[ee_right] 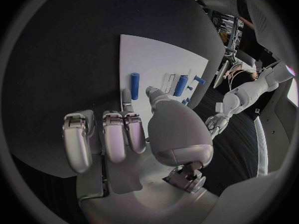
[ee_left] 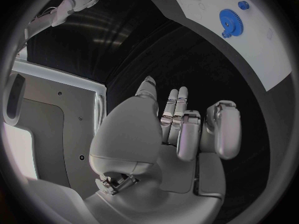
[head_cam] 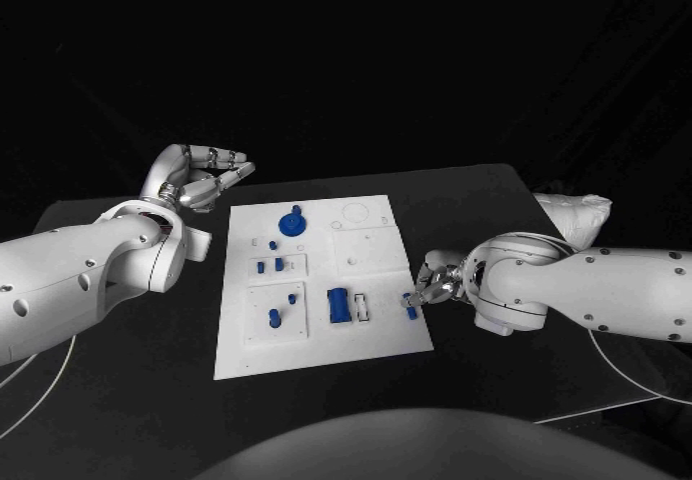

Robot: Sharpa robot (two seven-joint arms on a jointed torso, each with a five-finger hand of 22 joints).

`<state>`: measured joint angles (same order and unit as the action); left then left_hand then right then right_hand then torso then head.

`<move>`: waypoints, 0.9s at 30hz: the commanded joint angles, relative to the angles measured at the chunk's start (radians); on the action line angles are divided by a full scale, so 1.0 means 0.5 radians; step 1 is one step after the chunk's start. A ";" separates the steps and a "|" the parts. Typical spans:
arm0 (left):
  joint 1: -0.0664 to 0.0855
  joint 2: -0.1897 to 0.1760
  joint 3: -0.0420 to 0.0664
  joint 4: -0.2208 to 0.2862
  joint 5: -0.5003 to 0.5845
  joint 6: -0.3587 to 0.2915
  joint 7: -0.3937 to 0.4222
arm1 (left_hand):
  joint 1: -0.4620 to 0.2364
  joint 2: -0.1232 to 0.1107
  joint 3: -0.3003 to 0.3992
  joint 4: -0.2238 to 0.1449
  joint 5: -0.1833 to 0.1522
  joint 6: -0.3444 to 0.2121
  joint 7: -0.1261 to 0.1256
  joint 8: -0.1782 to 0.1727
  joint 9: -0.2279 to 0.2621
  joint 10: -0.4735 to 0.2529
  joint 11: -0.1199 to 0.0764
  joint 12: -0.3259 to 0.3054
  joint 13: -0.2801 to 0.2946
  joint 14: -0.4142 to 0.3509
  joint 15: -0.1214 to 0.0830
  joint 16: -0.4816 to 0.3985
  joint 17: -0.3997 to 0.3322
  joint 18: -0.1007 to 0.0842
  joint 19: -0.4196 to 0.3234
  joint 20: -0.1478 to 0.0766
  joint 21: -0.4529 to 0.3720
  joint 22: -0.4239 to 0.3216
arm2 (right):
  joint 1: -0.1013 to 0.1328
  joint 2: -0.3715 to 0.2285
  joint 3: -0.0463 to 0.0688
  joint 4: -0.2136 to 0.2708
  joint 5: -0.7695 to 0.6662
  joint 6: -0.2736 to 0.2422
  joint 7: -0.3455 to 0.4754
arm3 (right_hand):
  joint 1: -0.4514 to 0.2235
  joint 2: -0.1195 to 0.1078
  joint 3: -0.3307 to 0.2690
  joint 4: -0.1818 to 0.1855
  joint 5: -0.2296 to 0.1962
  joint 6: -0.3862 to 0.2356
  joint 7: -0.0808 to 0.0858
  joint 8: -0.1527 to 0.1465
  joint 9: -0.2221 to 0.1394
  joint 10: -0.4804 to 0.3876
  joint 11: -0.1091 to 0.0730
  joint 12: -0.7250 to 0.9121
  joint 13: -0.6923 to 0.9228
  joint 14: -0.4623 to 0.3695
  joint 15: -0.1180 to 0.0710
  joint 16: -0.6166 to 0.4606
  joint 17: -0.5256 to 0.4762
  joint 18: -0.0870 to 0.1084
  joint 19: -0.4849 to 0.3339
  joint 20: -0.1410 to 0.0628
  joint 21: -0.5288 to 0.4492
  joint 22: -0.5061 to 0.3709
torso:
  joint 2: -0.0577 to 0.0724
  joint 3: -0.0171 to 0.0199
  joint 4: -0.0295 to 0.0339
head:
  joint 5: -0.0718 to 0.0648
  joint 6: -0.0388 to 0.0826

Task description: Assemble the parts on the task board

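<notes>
The white task board (head_cam: 375, 340) lies in the middle of the table. A blue gear (head_cam: 294, 222) (ee_left: 231, 19) stands near its far edge. Several small blue parts sit lower on the board, among them a tall block (head_cam: 338, 305) and a peg (head_cam: 274, 318). My right hand (head_cam: 431, 286) (ee_right: 134, 134) hovers at the board's right edge with fingers curled in and thumb stretched toward the board, holding nothing I can see. A small blue part (head_cam: 411, 312) (ee_right: 126, 94) lies just beside its fingertips. My left hand (head_cam: 203, 177) (ee_left: 177, 129) hangs off the board's far left corner, fingers curled, nothing in it.
Black table (head_cam: 130, 360) surrounds the board on all sides. A white cloth-like bundle (head_cam: 577, 212) lies at the table's right edge behind my right arm. A thin cable (head_cam: 36, 385) runs under my left arm.
</notes>
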<state>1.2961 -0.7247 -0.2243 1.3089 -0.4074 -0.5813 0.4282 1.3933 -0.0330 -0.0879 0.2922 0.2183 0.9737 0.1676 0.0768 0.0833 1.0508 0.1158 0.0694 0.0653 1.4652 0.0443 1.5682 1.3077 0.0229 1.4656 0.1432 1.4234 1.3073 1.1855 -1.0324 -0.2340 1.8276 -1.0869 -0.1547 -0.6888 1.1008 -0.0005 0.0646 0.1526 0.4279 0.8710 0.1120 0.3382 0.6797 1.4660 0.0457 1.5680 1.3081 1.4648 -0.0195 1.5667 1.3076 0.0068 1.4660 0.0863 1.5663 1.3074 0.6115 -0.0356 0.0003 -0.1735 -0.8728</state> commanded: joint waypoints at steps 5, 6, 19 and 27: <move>0.001 -0.002 0.002 0.007 -0.012 0.021 0.010 | 0.003 0.024 -0.013 0.000 0.001 0.011 -0.001 -0.011 -0.002 -0.004 0.001 -0.007 -0.002 0.211 0.005 0.005 0.526 0.024 0.029 0.007 -0.008 0.435 | -0.007 0.024 -0.001 -0.029 -0.046 0.039 -0.068 | 0.017 0.001 0.020 -0.001 -0.010 0.022 -0.001 -0.007 -0.004 0.210 -0.004 0.006 0.525 0.212 -0.002 0.008 0.526 -0.014 0.210 0.005 0.009 0.527 | -0.001 -0.0015 -0.001 | 0.006 0.000; 0.001 -0.002 0.002 0.007 -0.012 0.021 0.010 | 0.003 0.024 -0.013 0.000 0.001 0.011 -0.001 -0.011 -0.002 -0.004 0.001 -0.007 -0.002 0.211 0.005 0.005 0.526 0.024 0.029 0.007 -0.008 0.435 | -0.008 0.027 -0.001 -0.032 -0.046 0.042 -0.069 | 0.018 0.001 0.023 -0.003 -0.011 0.025 -0.002 -0.007 -0.004 0.210 -0.004 0.006 0.525 0.212 -0.003 0.008 0.526 -0.014 0.210 0.004 0.009 0.527 | -0.001 -0.0011 -0.001 | 0.006 0.000; 0.001 -0.003 0.002 0.006 -0.012 0.024 0.010 | 0.003 0.024 -0.013 0.000 0.001 0.011 -0.001 -0.011 -0.002 -0.004 0.001 -0.007 -0.002 0.211 0.005 0.005 0.526 0.024 0.029 0.007 -0.008 0.435 | -0.022 0.109 -0.001 -0.131 -0.036 0.153 -0.121 | 0.053 0.008 0.077 -0.043 -0.046 0.056 -0.013 -0.014 -0.012 0.210 -0.015 0.006 0.525 0.212 -0.012 0.008 0.526 -0.014 0.210 -0.003 0.009 0.527 | -0.002 -0.0014 0.000 | 0.007 0.000; 0.001 -0.002 0.002 0.005 -0.012 0.026 0.010 | 0.003 0.024 -0.013 0.000 0.001 0.011 -0.001 -0.011 -0.002 -0.004 0.001 -0.007 -0.002 0.211 0.005 0.005 0.526 0.024 0.029 0.007 -0.008 0.435 | -0.035 0.147 -0.001 -0.176 -0.042 0.230 -0.157 | 0.056 0.006 0.092 -0.054 -0.082 0.068 -0.017 -0.014 -0.011 0.210 -0.019 0.006 0.525 0.212 -0.014 0.008 0.526 -0.014 0.210 -0.006 0.009 0.527 | -0.001 -0.0014 0.001 | 0.007 0.000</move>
<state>1.2961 -0.7272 -0.2242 1.3095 -0.4081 -0.5811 0.4280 1.3933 -0.0330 -0.0879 0.2922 0.2183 0.9737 0.1676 0.0769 0.0834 1.0508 0.1159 0.0694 0.0653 1.4652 0.0443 1.5682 1.3075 0.0229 1.4656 0.1433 1.4234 1.3073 1.1784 -0.9626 -0.2270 1.7445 -1.0985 -0.1018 -0.6903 1.1191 0.0049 0.1025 0.1255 0.3910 0.9099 0.1085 0.3381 0.7347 1.4660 0.0457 1.5680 1.3078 1.4649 -0.0196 1.5667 1.3074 0.0068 1.4660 0.0863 1.5663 1.3081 0.6102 -0.0360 0.0005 -0.1700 -0.8728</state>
